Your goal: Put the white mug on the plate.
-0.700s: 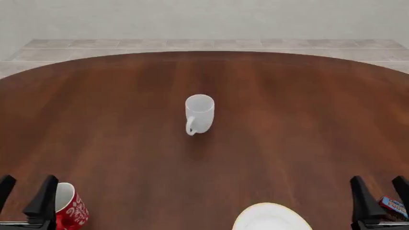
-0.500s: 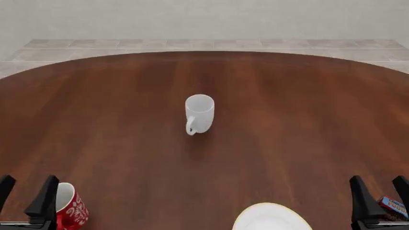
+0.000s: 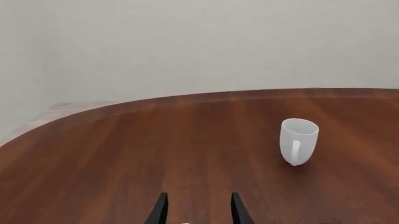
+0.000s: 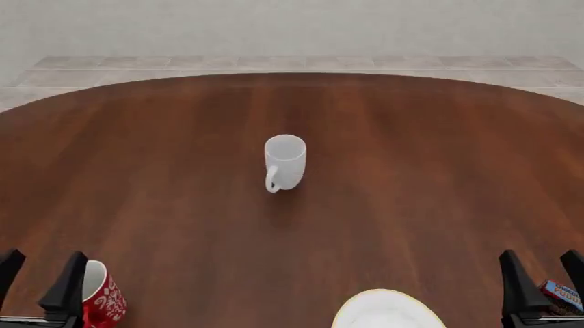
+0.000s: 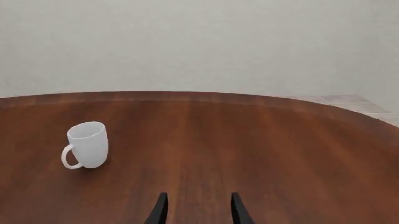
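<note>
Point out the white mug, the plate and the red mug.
white mug [image 4: 286, 161], front view, on the side of its body.
plate [image 4: 388, 312], front view, on its visible far part at the bottom edge.
red mug [image 4: 104, 303], front view, on its patterned red side.

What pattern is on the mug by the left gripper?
Red mug with white pattern, white inside; best in front view.

white mug [image 4: 286, 162] upright mid-table, plate [image 4: 388, 311] near edge

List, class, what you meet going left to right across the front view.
Left gripper → red patterned mug → glossy white mug → round white plate → right gripper → small blue-and-red packet.
</note>
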Robot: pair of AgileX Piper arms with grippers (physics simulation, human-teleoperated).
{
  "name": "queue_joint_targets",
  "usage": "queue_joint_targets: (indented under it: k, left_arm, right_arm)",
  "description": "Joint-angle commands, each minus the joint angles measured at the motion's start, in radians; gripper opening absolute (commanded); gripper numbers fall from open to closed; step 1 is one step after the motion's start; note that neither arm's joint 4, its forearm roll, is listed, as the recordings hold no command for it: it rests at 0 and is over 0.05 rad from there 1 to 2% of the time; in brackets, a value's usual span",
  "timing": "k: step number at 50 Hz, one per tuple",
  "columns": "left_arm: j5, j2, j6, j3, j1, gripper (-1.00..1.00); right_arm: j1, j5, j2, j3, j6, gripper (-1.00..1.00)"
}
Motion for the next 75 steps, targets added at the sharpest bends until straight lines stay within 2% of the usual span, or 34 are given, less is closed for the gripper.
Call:
queue_joint_targets:
  k: [1, 4, 5, 12, 15, 19, 21, 22, 24, 26, 29, 34, 36, 42, 46, 49, 55, 60, 62, 75]
  left_arm:
    - [-0.004, 0.054, 0.003, -0.034, -0.052, 1.0]
    - [-0.01, 0.102, -0.018, -0.076, -0.057, 1.0]
    - [-0.028, 0.117, -0.017, -0.069, -0.071, 1.0]
    - [-0.004, 0.226, -0.021, -0.179, -0.147, 1.0]
    - [0.003, 0.231, -0.031, -0.198, -0.151, 1.0]
    - [-0.004, 0.275, -0.011, -0.238, -0.183, 1.0]
    - [-0.025, 0.287, -0.012, -0.226, -0.181, 1.0]
    - [-0.035, 0.333, -0.009, -0.248, -0.189, 1.0]
    - [-0.089, 0.376, 0.036, -0.228, -0.189, 1.0]
    - [-0.107, 0.382, 0.049, -0.225, -0.192, 1.0]
    - [-0.121, 0.437, 0.011, -0.251, -0.194, 1.0]
    - [-0.158, 0.513, 0.022, -0.275, -0.222, 1.0]
    - [-0.126, 0.521, 0.02, -0.314, -0.23, 1.0]
    - [-0.136, 0.609, 0.03, -0.365, -0.291, 1.0]
    - [-0.137, 0.659, 0.09, -0.391, -0.351, 1.0]
    - [-0.116, 0.687, 0.058, -0.427, -0.352, 1.0]
    - [-0.126, 0.764, 0.075, -0.467, -0.373, 1.0]
    - [-0.114, 0.854, 0.052, -0.53, -0.377, 1.0]
    - [-0.127, 0.88, 0.071, -0.546, -0.376, 1.0]
    - [-0.116, 0.937, 0.067, -0.573, -0.392, 1.0]
  right_arm:
    - [0.0, 0.001, 0.001, -0.001, 0.0, 1.0]
    - [0.0, 0.0, 0.001, -0.001, 0.0, 1.0]
    - [0.0, 0.001, 0.0, -0.001, 0.0, 1.0]
    - [0.0, 0.002, 0.0, -0.002, 0.0, 1.0]
    - [0.0, 0.003, -0.001, -0.002, 0.0, 1.0]
    - [0.0, 0.004, -0.001, -0.002, 0.0, 1.0]
    - [0.0, 0.004, -0.001, -0.002, 0.0, 1.0]
    - [0.0, 0.004, -0.001, -0.002, -0.001, 1.0]
    - [0.0, 0.005, -0.001, -0.003, -0.001, 1.0]
    - [0.0, 0.006, -0.002, -0.004, 0.0, 1.0]
    - [0.0, 0.008, -0.002, -0.005, 0.0, 1.0]
    - [0.0, 0.009, -0.001, -0.006, -0.006, 1.0]
    - [-0.001, 0.008, -0.003, -0.005, 0.003, 1.0]
    - [-0.001, 0.003, 0.002, -0.004, -0.001, 1.0]
    - [-0.001, 0.002, 0.003, -0.004, -0.001, 1.0]
    - [-0.001, 0.0, 0.004, -0.003, 0.0, 1.0]
    - [-0.001, -0.003, 0.005, -0.001, 0.0, 1.0]
    - [0.0, -0.001, 0.003, -0.002, -0.001, 1.0]
    - [0.0, 0.0, 0.003, -0.002, -0.001, 1.0]
    - [0.0, -0.002, 0.003, 0.0, -0.001, 1.0]
